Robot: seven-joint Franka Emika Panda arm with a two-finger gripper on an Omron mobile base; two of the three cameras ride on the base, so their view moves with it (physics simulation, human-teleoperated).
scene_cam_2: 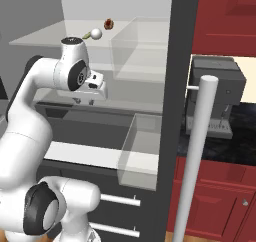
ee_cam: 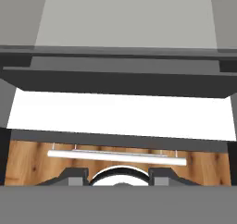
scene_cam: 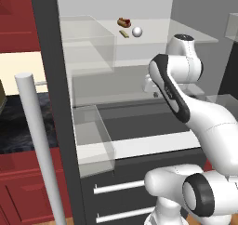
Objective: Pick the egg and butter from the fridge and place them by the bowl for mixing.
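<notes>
Eggs break easily, so this job needs a soft touch. The egg [scene_cam: 137, 31] is a small white ball on the top glass shelf of the open fridge [scene_cam: 49, 70]. It is round and smooth, so I think it could roll or slip. It is best held across its middle with a gentle squeeze.

The butter [scene_cam: 124, 33] lies just beside the egg on the same shelf. It looks like a thin tan stick, light and a bit soft. I would pinch it across its two long sides.

A brown-red lumpy thing [scene_cam: 123, 22] sits just behind them. It should be left alone.

The gripper [scene_cam_2: 92, 92] hangs below that shelf and points down. In the hand view its two dark tips stand apart with nothing between them. The egg and butter are above it.

No words or labels can be read anywhere.
</notes>
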